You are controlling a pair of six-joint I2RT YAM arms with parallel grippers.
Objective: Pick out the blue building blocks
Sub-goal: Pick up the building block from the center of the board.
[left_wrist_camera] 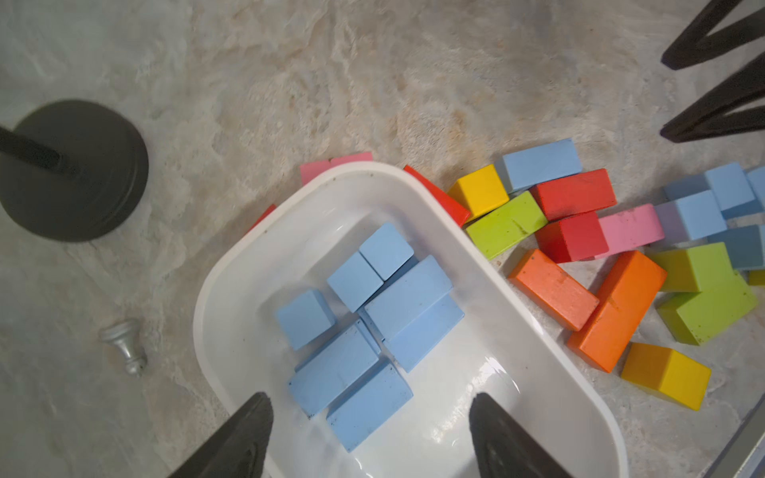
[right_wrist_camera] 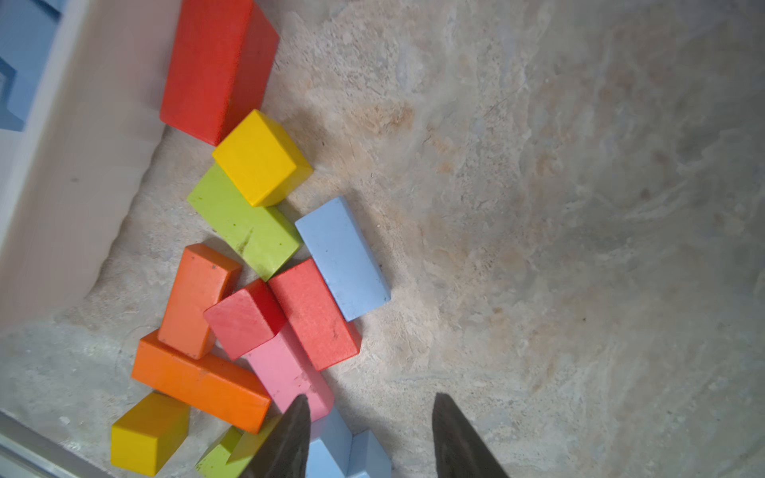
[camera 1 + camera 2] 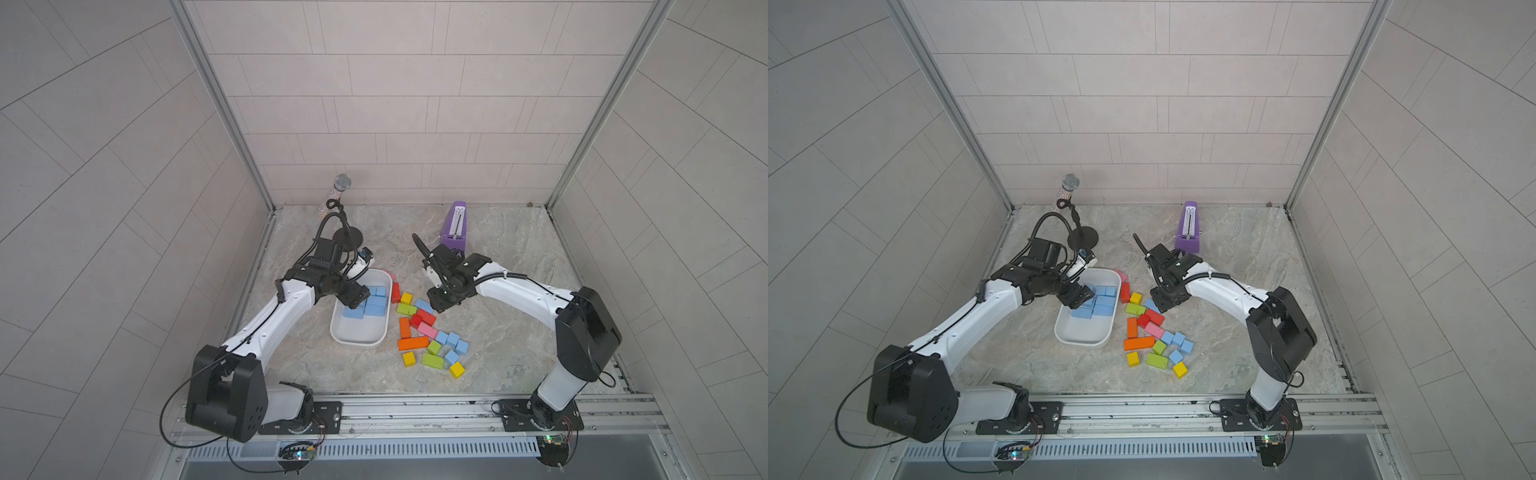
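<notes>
Over the white tray (image 1: 200, 306), your left gripper (image 1: 370, 397) hangs with its jaws spread wide and nothing between them. Below it, a batch of blue building blocks (image 1: 407, 296) lies packed together on the tray floor, cubes and longer bricks touching. Beside the tray, on the marbled table (image 3: 519, 291), your right gripper (image 2: 372, 396) hovers above the mixed pile (image 3: 412, 343), its jaws apart and empty. One long blue brick (image 2: 343, 258) lies at the pile's edge, against a red brick (image 2: 314, 314) and just beside a green brick (image 2: 248, 231). A few blue cubes (image 3: 453, 338) sit clustered at the pile's near end.
</notes>
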